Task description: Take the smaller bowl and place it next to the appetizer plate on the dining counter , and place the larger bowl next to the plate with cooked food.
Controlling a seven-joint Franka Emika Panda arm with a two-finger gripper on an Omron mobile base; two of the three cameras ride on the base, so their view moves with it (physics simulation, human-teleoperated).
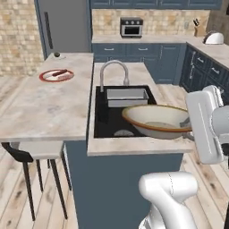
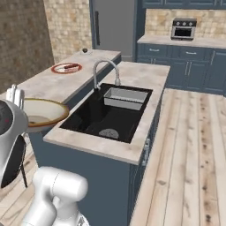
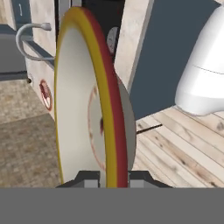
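The larger bowl (image 1: 156, 120) hangs above the near edge of the sink tabletop, mouth up and slightly tilted, its width running left to right. The claw (image 3: 106, 179) pinches its rim at the right side. It looks rigid, breakable, probably slippery; the thin rim is the only handhold.

The plate with cooked food (image 1: 57, 75) waits far left on the dining counter (image 1: 44, 107).

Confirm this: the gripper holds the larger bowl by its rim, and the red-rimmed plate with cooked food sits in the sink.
Wrong about the plate. The plate with cooked food sits on the dining counter, not in the sink, as the left base view shows. The gripper does hold the larger bowl by its rim.
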